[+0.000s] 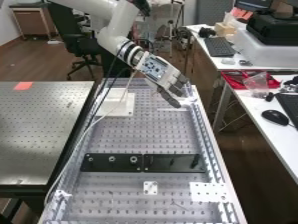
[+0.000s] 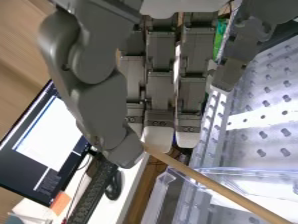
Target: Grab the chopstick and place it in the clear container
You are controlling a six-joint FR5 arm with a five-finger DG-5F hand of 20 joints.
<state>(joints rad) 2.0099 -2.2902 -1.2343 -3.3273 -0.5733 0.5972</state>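
The fingers (image 1: 168,96) of my hand (image 1: 154,68) slope down over the far end of the perforated bench (image 1: 120,137) in the high view, only lightly bent. The white arm (image 1: 117,25) comes in from the upper left, with a pale cable (image 1: 101,119) running down beside it. Nearer me, a black plate (image 1: 120,162) lies crosswise on the bench, and a white perforated plate (image 1: 207,192) lies closer still, towards the right-hand rail. On the desk alongside I see a mouse (image 1: 275,117) and a red tray (image 1: 234,79).

From the wrist, I have the thumb (image 2: 100,110) brought across to the fingertips, and the chopstick (image 2: 213,184) pinched there close to one end. The rest of it slants away from the grip, passing across the clear container (image 2: 263,172) in my line of sight; I cannot tell whether any of it is inside. A monitor (image 2: 46,145) and keyboard (image 2: 93,192) lie off past the thumb.
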